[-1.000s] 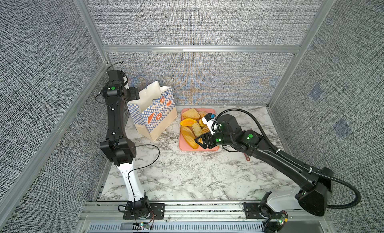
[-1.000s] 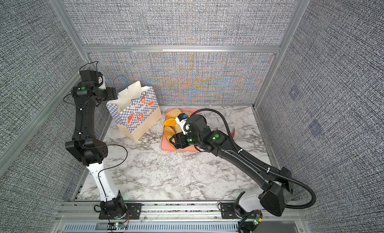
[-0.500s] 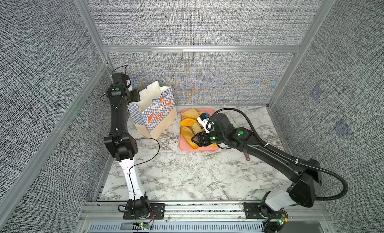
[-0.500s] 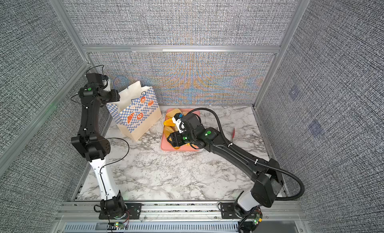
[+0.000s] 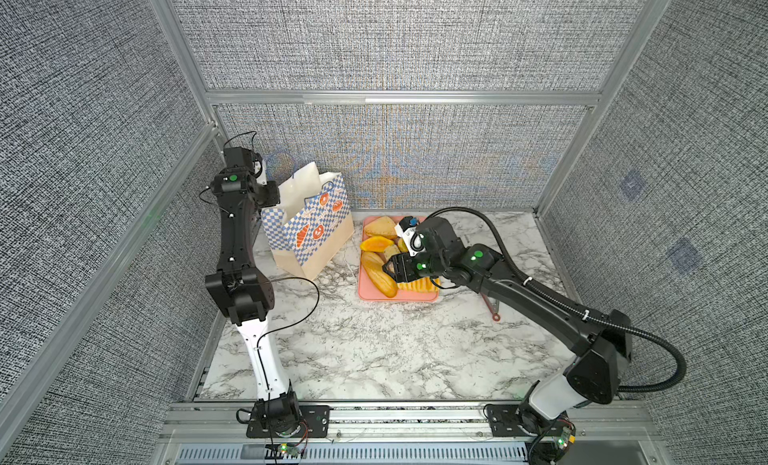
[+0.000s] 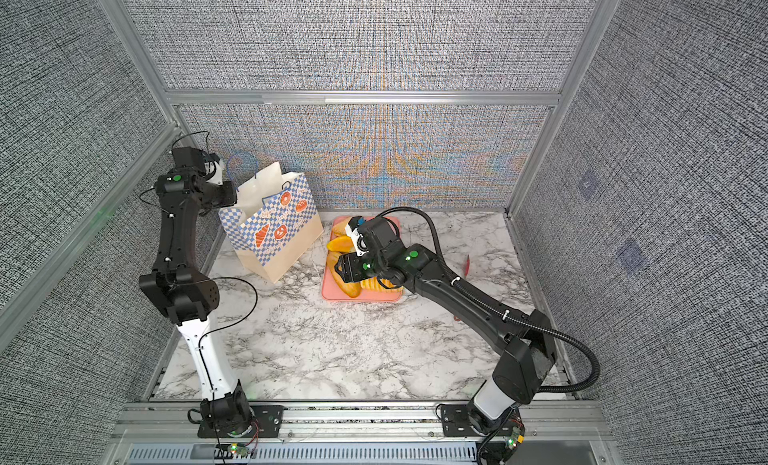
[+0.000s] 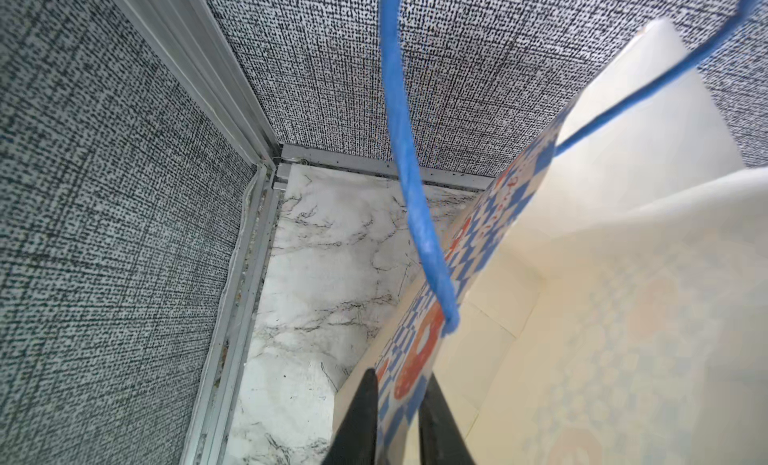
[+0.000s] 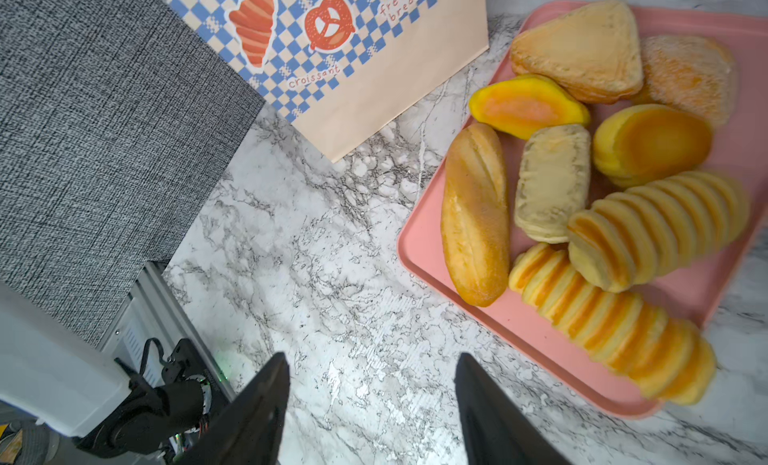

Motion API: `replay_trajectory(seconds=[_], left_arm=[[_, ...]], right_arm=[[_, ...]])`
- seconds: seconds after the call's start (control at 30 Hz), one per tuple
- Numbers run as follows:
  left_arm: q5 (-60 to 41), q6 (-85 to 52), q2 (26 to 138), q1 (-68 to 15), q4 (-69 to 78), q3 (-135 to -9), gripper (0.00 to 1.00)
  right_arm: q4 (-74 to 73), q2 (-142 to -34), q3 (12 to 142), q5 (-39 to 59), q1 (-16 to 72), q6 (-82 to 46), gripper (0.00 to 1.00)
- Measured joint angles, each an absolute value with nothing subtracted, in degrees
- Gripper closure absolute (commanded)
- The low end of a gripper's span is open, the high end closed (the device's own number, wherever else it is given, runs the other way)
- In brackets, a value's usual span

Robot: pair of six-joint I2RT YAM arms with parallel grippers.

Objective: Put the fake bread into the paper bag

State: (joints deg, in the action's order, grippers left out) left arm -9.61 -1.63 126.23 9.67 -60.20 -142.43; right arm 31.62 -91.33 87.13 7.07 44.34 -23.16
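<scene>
the fake bread (image 8: 473, 213) is all found on the pink tray (image 8: 519, 330), just beside the paper bag (image 5: 309, 234); none is seen in the bag. the bag's checkered wall is straddled near the rim by the left gripper (image 7: 400, 375), whose jaws are drawn narrow onto the paper. the right gripper (image 8: 370, 359) is held wide and empty above the marble, just off the tray's edge and near the long loaf.

several failures can be expected. the bag is held by one thin wall only, so the paper could be creased or torn, or the mouth folded shut, if it is pulled hard. the blue cord handle (image 7: 409, 193) is raised from the bag's back wall, and a pastry could be caught on it. the pastries are packed touching one another, so neighbours could be nudged off the tray when one is picked. a rounded, soft loaf could be squeezed out of the jaws.

on the bag, "croissant" (image 8: 313, 77) is read under a croissant picture, and "french bread" (image 8: 399, 6) beside a pretzel picture. red cursive writing in the left wrist view cannot be read.
</scene>
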Motion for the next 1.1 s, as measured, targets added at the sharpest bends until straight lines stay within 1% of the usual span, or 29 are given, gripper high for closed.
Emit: replay_trajectory(seconds=[0.1,0.13,0.23,0.33,0.53,0.7,0.9,1.1], left_arm=[[-10.02,-2.55,125.21,9.67,-61.98,-141.69,0.99],[-10.13,-3.05,124.79,9.67,-62.46,-141.36,1.00],[-10.50,-4.47,122.87,9.67,-64.12,-139.72,1.00],[-10.85,-5.37,119.68,9.67,-64.97,-136.44,1.00],[-12.80,-7.22,110.24,9.76,-65.49,-124.95,1.00],[-15.35,-9.02,102.48,9.78,-65.30,-114.61,1.00],[-17.74,-11.51,91.70,9.78,-64.62,-102.30,1.00],[-18.44,-13.56,83.13,9.74,-64.47,-94.26,1.00]], right_arm=[[35.55,-91.66,88.51,4.01,44.29,-23.53,0.27],[36.80,-91.57,88.62,2.90,44.25,-23.77,0.27],[39.62,-90.00,87.72,-0.43,44.03,-23.83,0.26],[39.62,-85.93,83.72,-2.98,43.64,-23.62,0.25],[39.51,-80.90,80.18,-3.92,41.91,-21.85,0.26],[39.53,-78.17,79.37,-3.97,41.50,-20.18,0.22],[39.59,-76.90,79.35,-4.05,40.05,-19.44,0.20],[39.62,-75.64,78.65,-3.99,38.72,-19.38,0.19]])
